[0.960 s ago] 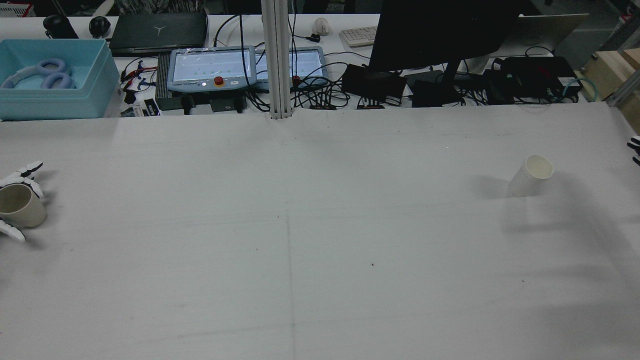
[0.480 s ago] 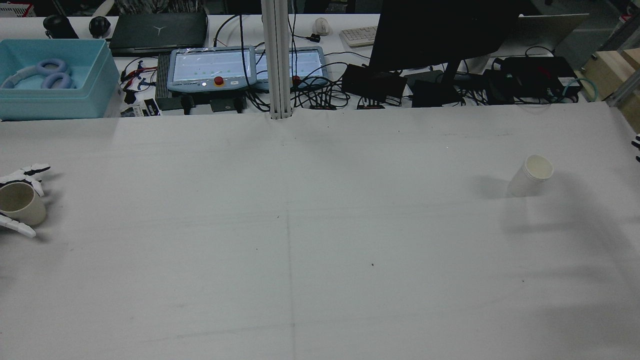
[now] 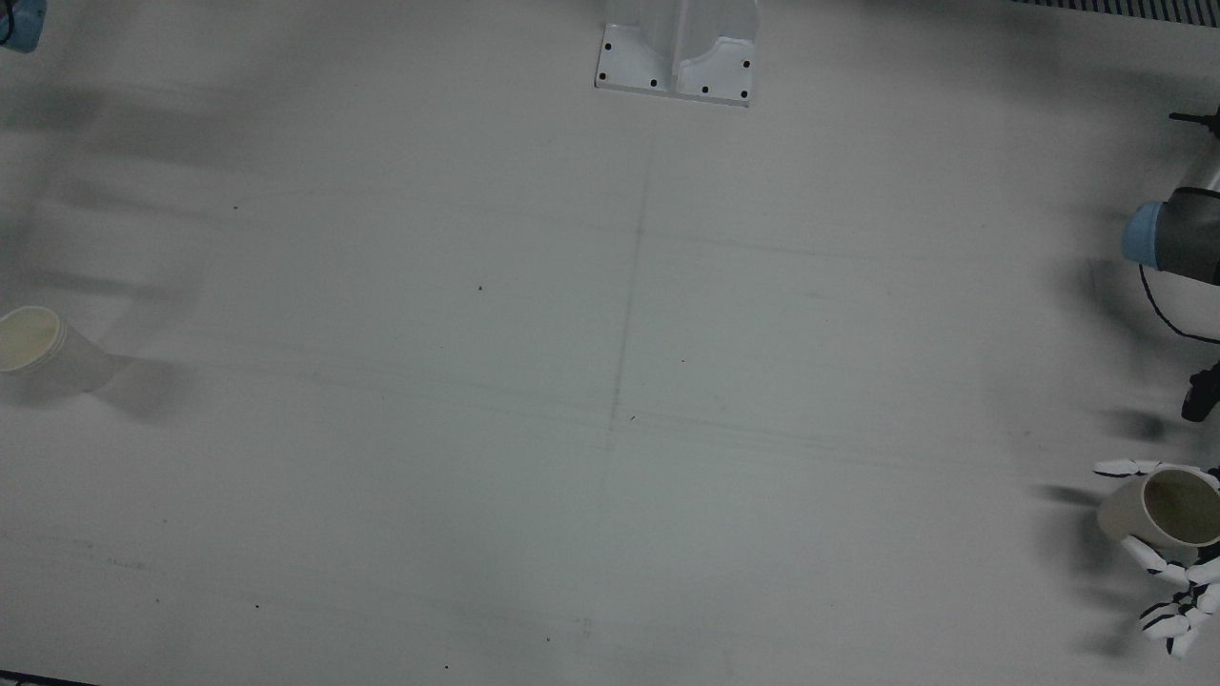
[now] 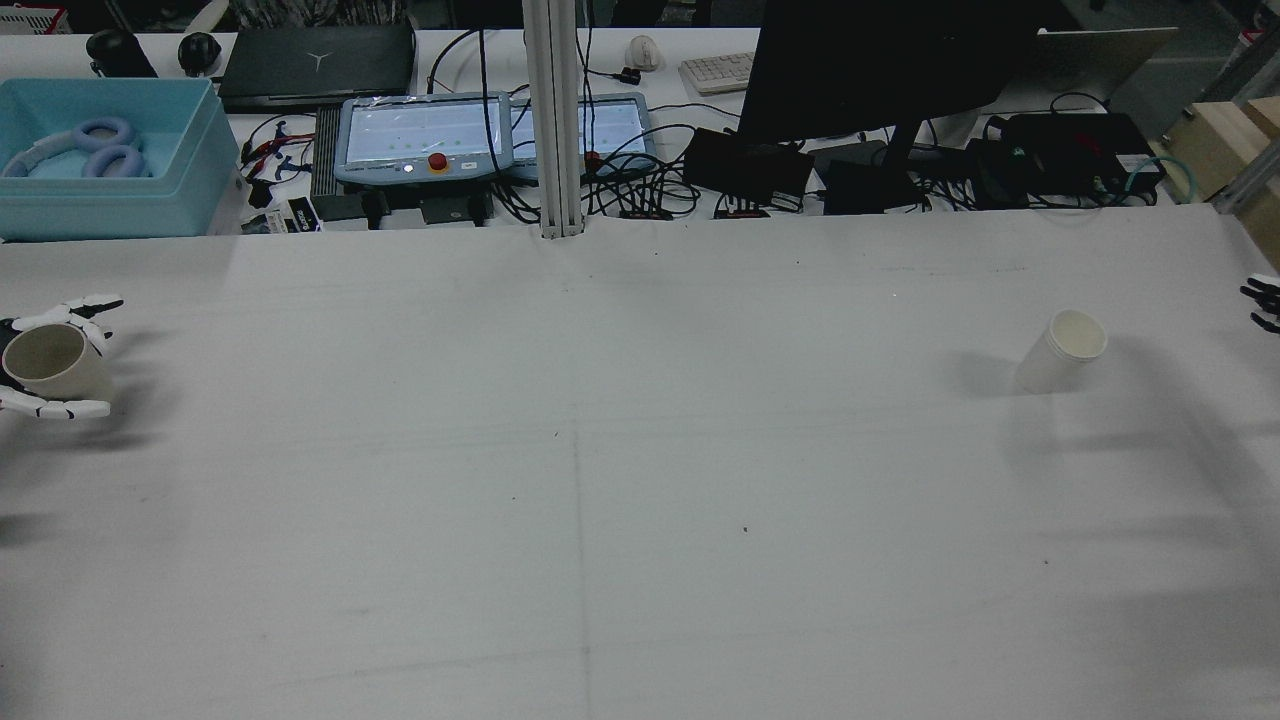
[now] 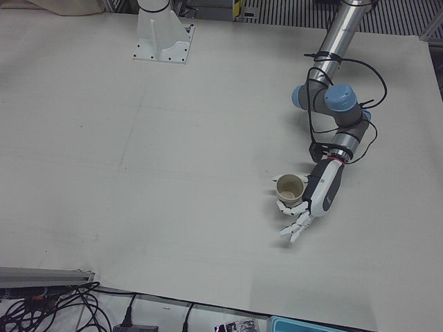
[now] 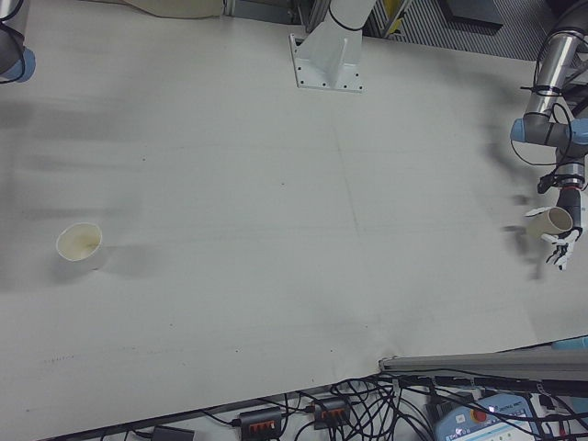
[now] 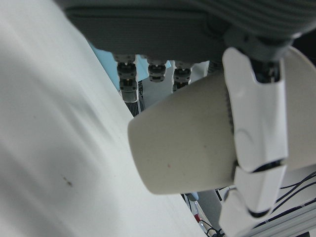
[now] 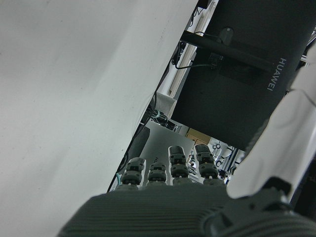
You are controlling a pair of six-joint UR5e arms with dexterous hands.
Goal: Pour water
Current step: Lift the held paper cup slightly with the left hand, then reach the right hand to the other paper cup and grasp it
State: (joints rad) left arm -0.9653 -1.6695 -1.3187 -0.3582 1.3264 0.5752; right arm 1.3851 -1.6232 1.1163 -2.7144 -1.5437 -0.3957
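Now | my left hand point(image 5: 309, 202) holds beige paper cup point(image 5: 289, 189), tilted, off table | right hand point(image 4: 1262, 302) empty, fingers apart | risk: loose grip, cup slips/spills en route to white paper cup point(image 4: 1060, 351), well apart

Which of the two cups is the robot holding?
The tan cup at the table's left edge in the rear view: the left hand is wrapped around it. The white cup stands alone on the far right, untouched.
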